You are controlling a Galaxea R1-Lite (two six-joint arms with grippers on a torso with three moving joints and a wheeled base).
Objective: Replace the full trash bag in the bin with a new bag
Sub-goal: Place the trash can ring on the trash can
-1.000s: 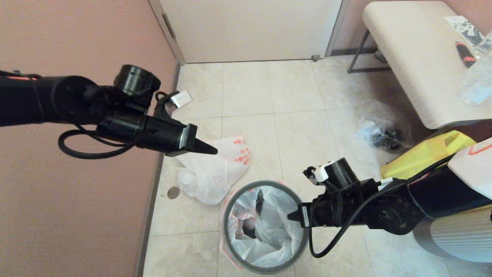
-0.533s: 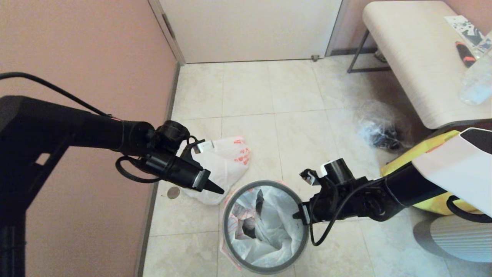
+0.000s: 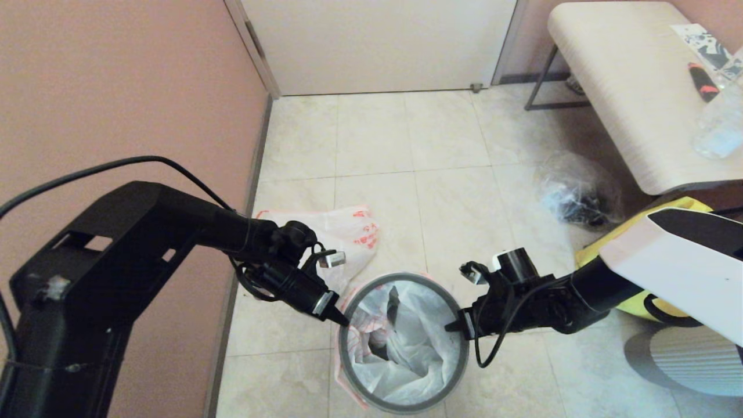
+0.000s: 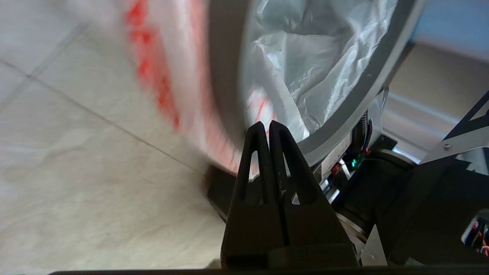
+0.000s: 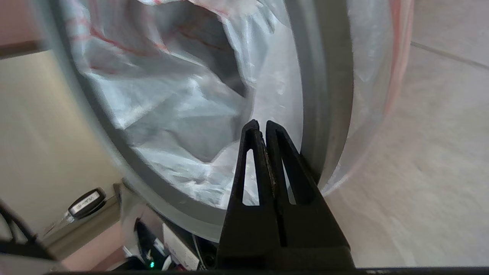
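Left gripper (image 3: 342, 320) sat w/ fingers pressed together and nothing between them, tip at the bin's (image 3: 403, 406) hoop rim (image 3: 363, 291) on the side toward the pink wall. Right gripper (image 3: 451, 327) was likewise closed tight on nothing, tip at the opposite side of the hoop. Both arms angled down toward the bin from either side.

The bin stood on the tiled floor, lined w/ the full trash bag (image 3: 406, 342): thin white plastic, crumpled inward, a dark gap near its middle. Its edge, w/ red print, was folded over the outside of the bin under the hoop, seen up close in the left wrist view (image 4: 160, 88). In the right wrist view the closed fingertips (image 5: 259, 128) lay just inside the hoop, against the bag's film.

The new bag (image 3: 348, 235) lay crumpled on the floor just beyond the bin, near the wall. A clear bag of dark items (image 3: 577, 197) lay well apart from the bin, near a yellow tote (image 3: 650, 232) and the tabletop (image 3: 627, 87).

Judged step: early, approaching the hoop to free the old bag; nothing lifted yet. Next move likely calls for spreading both grippers' fingers, then pinching the hoop or bag edge on both sides evenly, so the light bin does not tip or slide.
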